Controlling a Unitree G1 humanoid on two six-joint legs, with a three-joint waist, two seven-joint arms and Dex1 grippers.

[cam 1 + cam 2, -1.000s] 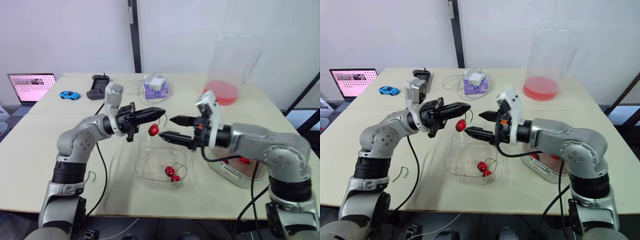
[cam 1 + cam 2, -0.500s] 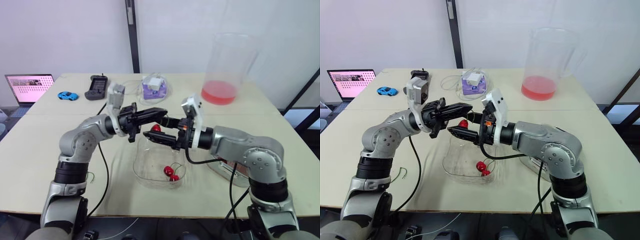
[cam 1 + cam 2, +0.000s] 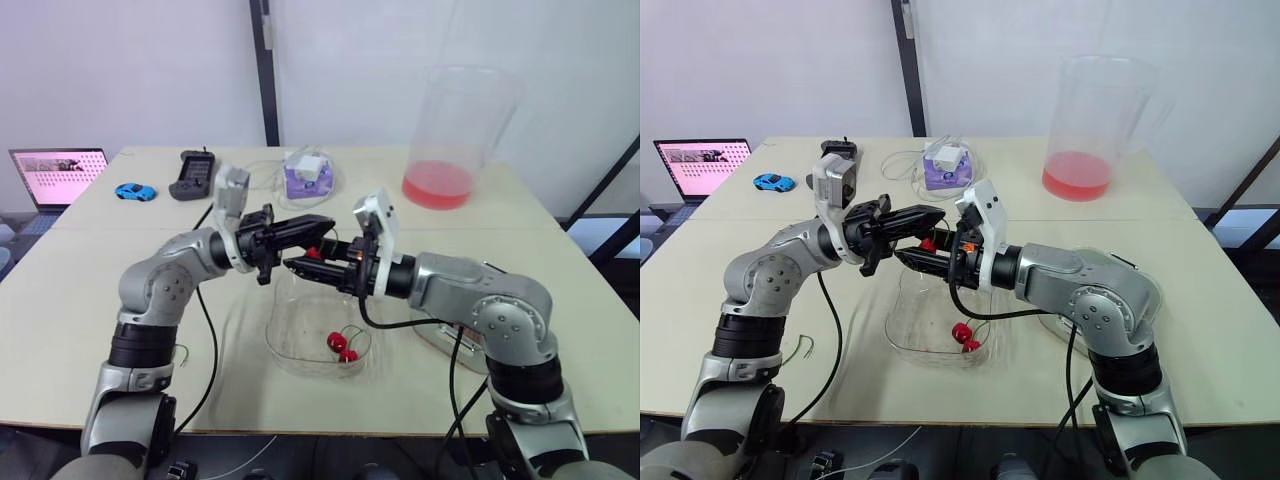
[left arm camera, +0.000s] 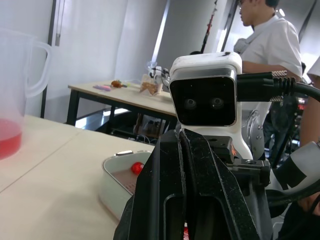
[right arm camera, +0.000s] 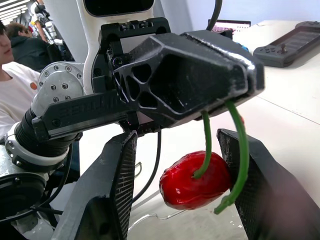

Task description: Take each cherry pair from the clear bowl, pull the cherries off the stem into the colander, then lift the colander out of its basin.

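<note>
The left gripper (image 3: 322, 224) is clamped on a green stem (image 5: 206, 140), held above the far rim of the clear bowl (image 3: 285, 335). 2 strands of the stem hang from its closed fingers. 1 ends in a red cherry (image 5: 192, 180); the other curls down just beside it.

The right gripper (image 3: 303, 257) reaches in from the opposite side and meets the left one over the bowl. Its 2 fingers are spread apart, 1 on each side of the cherry. The finger on the loose strand's side (image 5: 250, 185) is just beside the fruit, and the other (image 5: 115, 190) stands clear of it.

The bowl sits on the table (image 3: 90, 300) between the arms. A cherry pair (image 3: 343, 348) lies on its floor, near the front wall.

The colander (image 4: 112, 175), sitting in its basin, is on the robot's right — partly hidden behind the right arm — and at least 1 cherry (image 4: 136, 167) lies in it.

Further back stand a tall pitcher (image 3: 460, 130) with red liquid, a purple box (image 3: 308, 178), a game controller (image 3: 193, 175), a blue toy car (image 3: 133, 190) and an open laptop (image 3: 58, 170). A person in a white shirt (image 4: 272, 40) stands in the background.
</note>
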